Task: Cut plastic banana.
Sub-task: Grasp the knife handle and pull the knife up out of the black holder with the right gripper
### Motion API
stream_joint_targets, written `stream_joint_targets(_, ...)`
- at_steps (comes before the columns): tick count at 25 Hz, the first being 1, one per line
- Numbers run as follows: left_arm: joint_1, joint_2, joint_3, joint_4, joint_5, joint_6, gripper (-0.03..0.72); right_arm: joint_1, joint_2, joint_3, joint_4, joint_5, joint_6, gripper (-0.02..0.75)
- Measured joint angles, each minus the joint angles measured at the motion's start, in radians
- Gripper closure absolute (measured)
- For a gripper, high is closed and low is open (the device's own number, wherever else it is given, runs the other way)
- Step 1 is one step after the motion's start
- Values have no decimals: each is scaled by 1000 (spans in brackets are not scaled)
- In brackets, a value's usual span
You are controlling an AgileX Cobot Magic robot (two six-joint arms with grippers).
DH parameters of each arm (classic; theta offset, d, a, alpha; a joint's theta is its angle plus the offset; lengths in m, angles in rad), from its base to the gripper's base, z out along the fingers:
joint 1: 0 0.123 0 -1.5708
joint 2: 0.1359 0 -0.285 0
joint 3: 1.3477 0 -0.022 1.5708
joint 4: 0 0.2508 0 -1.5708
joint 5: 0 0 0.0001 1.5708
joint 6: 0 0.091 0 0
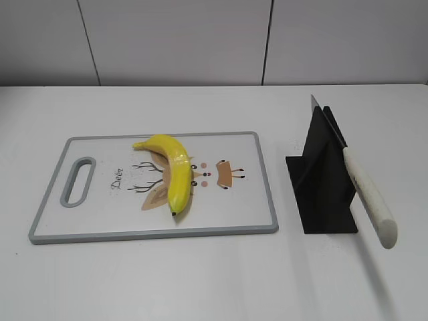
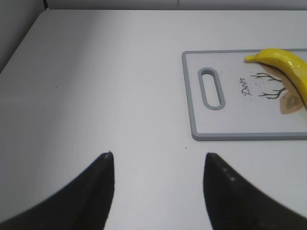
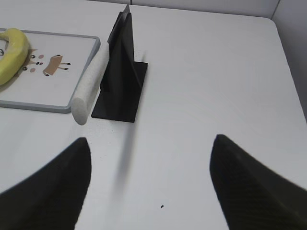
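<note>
The plastic banana (image 1: 172, 175) is glossy yellow and lies whole on a white cutting board (image 1: 100, 221) with a grey rim and a deer drawing. It also shows in the left wrist view (image 2: 287, 70) and the right wrist view (image 3: 10, 53). A knife with a white handle (image 1: 371, 198) rests slanted in a black stand (image 1: 326, 180), handle toward the front; it shows in the right wrist view too (image 3: 90, 91). My left gripper (image 2: 158, 158) is open and empty over bare table, left of the board (image 2: 230, 132). My right gripper (image 3: 151, 143) is open and empty, in front of the stand (image 3: 120, 81). Neither gripper shows in the exterior view.
The white table (image 1: 200, 281) runs back to a grey tiled wall (image 1: 200, 40). The board has a handle slot (image 1: 78, 180) at its left end. The table's right edge (image 3: 290, 72) shows in the right wrist view.
</note>
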Motion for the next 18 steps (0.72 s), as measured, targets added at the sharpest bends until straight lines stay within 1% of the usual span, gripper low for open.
stream_joint_targets(18,0,0,0,0,0,0,136,0,0,0,0,0,0,149)
